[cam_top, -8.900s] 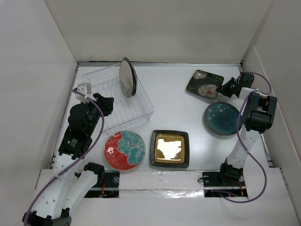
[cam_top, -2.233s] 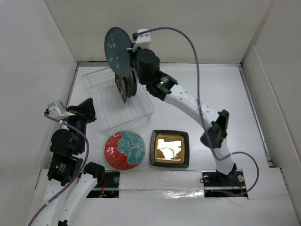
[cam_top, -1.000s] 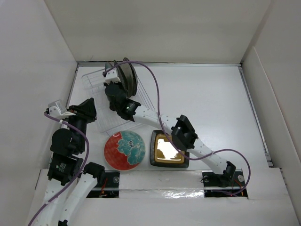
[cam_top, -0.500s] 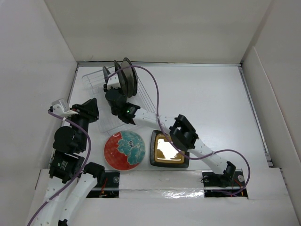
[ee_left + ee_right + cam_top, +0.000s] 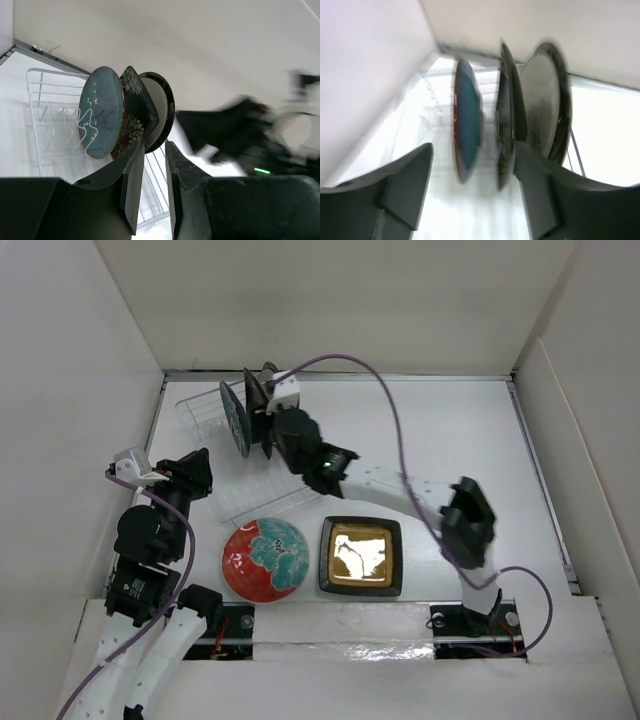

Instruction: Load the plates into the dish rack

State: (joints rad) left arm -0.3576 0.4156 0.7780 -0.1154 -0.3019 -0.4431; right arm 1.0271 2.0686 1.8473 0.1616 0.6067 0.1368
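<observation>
The clear dish rack [image 5: 272,488] stands at the back left. Three plates stand on edge in it: a teal plate [image 5: 234,418], a square dark floral plate [image 5: 254,403] and a dark-rimmed cream plate [image 5: 268,373]. My right gripper [image 5: 472,165] is open just in front of them, with the teal plate [image 5: 467,117] and floral plate [image 5: 505,115] beyond its fingertips, untouched. The left gripper [image 5: 154,150] hovers left of the rack, slightly open and holding nothing. A red plate with teal flowers [image 5: 264,558] and a square black-gold plate [image 5: 361,556] lie flat near the front.
White walls enclose the table on three sides, and the left wall runs close to the rack. The right arm [image 5: 400,490] reaches diagonally over the table's middle, above the black-gold plate. Its blurred shape [image 5: 235,130] shows in the left wrist view.
My right gripper has opened and let go of the teal plate, which now stands in the rack. That arm is just starting to swing back toward the right. The left arm barely moved.
</observation>
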